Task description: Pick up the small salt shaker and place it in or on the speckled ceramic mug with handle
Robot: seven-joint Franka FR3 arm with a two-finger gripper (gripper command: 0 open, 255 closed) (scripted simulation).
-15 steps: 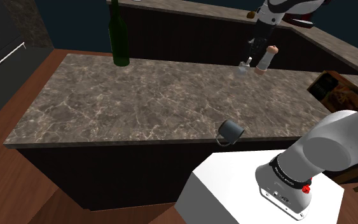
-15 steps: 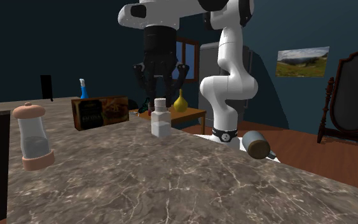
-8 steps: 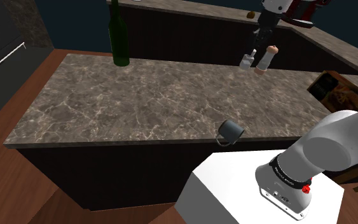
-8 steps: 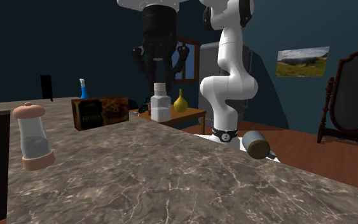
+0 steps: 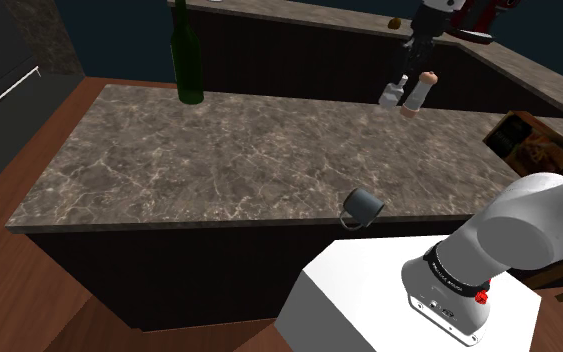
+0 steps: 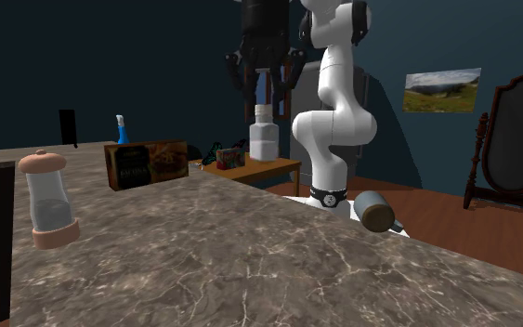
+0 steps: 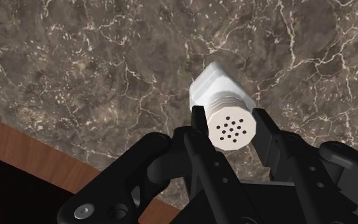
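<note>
A small white salt shaker (image 7: 224, 108) with a perforated cap hangs in the air above the marble counter (image 5: 219, 160), clasped at its cap by my black gripper (image 7: 230, 118). In the shoulder view the shaker (image 5: 393, 93) hangs under the gripper (image 5: 405, 78) over the counter's far right part. The second exterior view has the shaker (image 6: 264, 137) well clear of the counter, below the gripper (image 6: 264, 100). The grey mug (image 5: 362, 207) lies on its side at the counter's near edge, close to the stand; it lies by the arm's base, mug (image 6: 376, 210).
A clear grinder with pinkish ends (image 5: 418, 92) stands just beside the lifted shaker, grinder (image 6: 47, 200). A dark green bottle (image 5: 186, 60) stands at the counter's far left corner. A brown box (image 6: 146, 163) and a blue spray bottle (image 6: 121, 129) are on the counter.
The gripper has risen with the shaker off the counter and carried it toward the second exterior view's right. The mug and grinder have not moved.
</note>
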